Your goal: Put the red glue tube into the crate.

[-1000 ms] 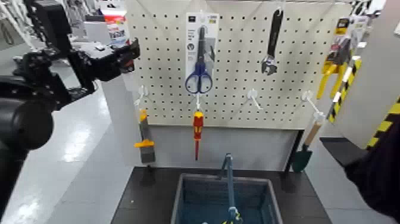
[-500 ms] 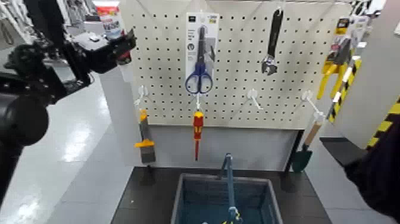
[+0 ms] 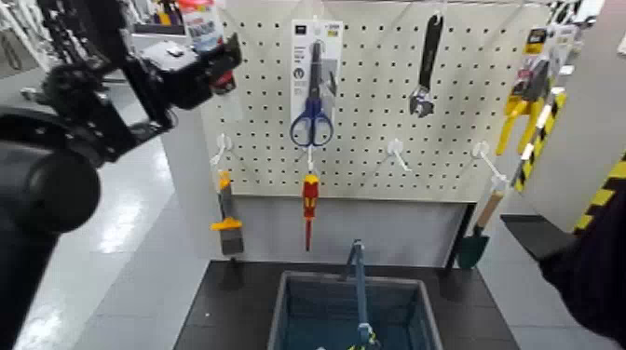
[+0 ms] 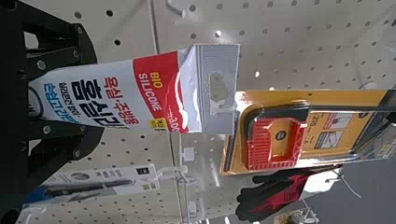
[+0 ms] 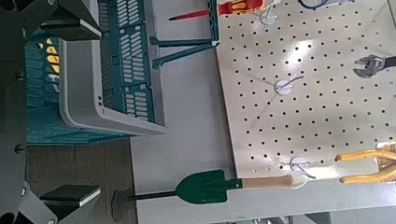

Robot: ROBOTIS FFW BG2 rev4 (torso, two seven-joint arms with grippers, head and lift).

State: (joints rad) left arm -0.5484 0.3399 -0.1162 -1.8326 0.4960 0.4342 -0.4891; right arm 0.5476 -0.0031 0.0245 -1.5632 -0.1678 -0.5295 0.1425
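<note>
My left gripper [image 3: 212, 58] is raised high at the upper left, in front of the pegboard's left edge, and is shut on the red glue tube [image 3: 199, 20]. In the left wrist view the tube [image 4: 140, 89] lies between the black fingers [image 4: 56, 149], its flat crimped end pointing away towards the pegboard. The blue-grey crate [image 3: 291, 284] stands on the black table far below and to the right of the tube, its handle [image 3: 358, 270] upright. My right gripper [image 5: 73, 110] is open and empty; its view looks onto the crate [image 5: 121, 65].
The pegboard [image 3: 373, 158] carries scissors [image 3: 311, 116], a wrench [image 3: 424, 70], a red-and-yellow screwdriver [image 3: 308, 200], a scraper [image 3: 226, 219], a trowel [image 3: 477, 237] and yellow pliers [image 3: 522, 107]. My right arm [image 3: 596, 270] is at the lower right.
My left gripper has carried the tube upward and then to the right, closer over the pegboard's left edge. The right arm and crate have not moved.
</note>
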